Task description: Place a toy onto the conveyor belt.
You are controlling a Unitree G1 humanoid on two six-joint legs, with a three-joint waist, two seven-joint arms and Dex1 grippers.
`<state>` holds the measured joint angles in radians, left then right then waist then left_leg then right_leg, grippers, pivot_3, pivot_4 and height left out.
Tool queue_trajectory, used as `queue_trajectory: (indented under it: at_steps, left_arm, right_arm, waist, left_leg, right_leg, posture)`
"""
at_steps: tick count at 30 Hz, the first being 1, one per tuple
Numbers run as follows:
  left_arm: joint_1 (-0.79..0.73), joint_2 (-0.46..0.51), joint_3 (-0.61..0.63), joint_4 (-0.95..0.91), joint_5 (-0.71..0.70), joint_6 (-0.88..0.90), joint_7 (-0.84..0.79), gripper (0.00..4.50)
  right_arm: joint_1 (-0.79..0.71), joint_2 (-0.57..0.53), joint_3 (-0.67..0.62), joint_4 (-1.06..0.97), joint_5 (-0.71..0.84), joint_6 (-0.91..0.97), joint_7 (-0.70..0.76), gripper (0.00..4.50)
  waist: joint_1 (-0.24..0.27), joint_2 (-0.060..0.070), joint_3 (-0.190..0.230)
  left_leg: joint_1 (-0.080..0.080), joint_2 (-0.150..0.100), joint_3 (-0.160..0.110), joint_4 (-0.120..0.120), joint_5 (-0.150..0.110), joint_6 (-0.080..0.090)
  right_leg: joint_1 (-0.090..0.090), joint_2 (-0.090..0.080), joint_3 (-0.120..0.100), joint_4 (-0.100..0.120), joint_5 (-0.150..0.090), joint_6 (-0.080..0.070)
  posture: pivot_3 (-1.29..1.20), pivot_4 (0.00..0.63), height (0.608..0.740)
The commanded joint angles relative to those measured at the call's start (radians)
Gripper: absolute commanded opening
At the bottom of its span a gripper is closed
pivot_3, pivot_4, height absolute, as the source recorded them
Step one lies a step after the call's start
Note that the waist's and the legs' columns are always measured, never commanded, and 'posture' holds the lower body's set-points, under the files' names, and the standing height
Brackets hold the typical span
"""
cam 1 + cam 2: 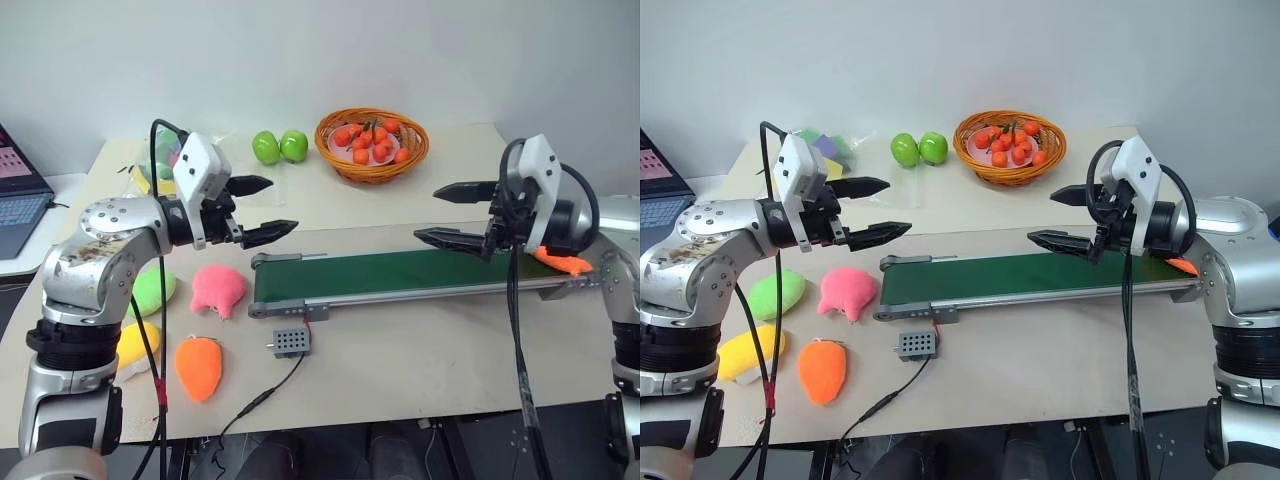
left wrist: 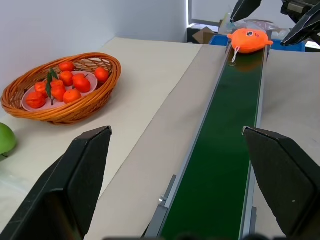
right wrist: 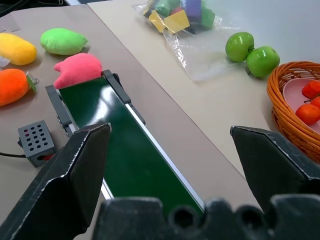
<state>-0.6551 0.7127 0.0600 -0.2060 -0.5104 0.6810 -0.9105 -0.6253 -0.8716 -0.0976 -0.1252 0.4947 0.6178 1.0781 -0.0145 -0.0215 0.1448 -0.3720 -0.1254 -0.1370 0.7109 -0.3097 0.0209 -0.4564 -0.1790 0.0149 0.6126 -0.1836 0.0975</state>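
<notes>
The toy [image 2: 248,40], a small orange-red plush with a face mark, lies on the right end of the conveyor belt [image 1: 400,272], a long dark green belt in a grey frame. In the eye views the toy [image 1: 562,262] peeks out behind my right wrist. My right gripper [image 1: 427,214] hovers open and empty above the belt's right half, pointing left, with the toy behind it. My left gripper [image 1: 280,205] hangs open and empty high above the belt's left end, pointing right.
A wicker basket of small oranges [image 1: 372,143] and two green apples [image 1: 280,146] stand behind the belt. Left of the belt lie a pink plush [image 1: 218,290], an orange carrot plush [image 1: 199,367], a green plush [image 1: 155,290] and a yellow plush [image 1: 135,343]. A grey control box [image 1: 291,342] sits in front.
</notes>
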Motion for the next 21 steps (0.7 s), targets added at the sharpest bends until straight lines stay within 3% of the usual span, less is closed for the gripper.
queue_trajectory:
  at_steps: [1,21]
  left_arm:
    - [-0.030,0.005,0.014,-0.006,0.007,-0.033,0.005,4.48]
    - [-0.016,0.019,0.002,0.002,0.045,-0.070,0.004,4.48]
  right_arm:
    - [-0.030,-0.008,-0.025,-0.018,0.013,-0.013,-0.004,4.50]
    - [-0.033,-0.007,-0.012,0.004,-0.004,-0.027,0.000,4.50]
  waist:
    - [0.000,0.000,0.000]
    - [0.000,0.000,0.000]
  left_leg:
    - [0.000,0.000,0.000,0.000,0.000,0.000]
    - [0.000,0.000,0.000,0.000,0.000,0.000]
  right_leg:
    - [0.000,0.000,0.000,0.000,0.000,0.000]
    - [0.000,0.000,0.000,0.000,0.000,0.000]
  posture:
    - [0.00,0.150,0.740]
    - [0.00,0.150,0.740]
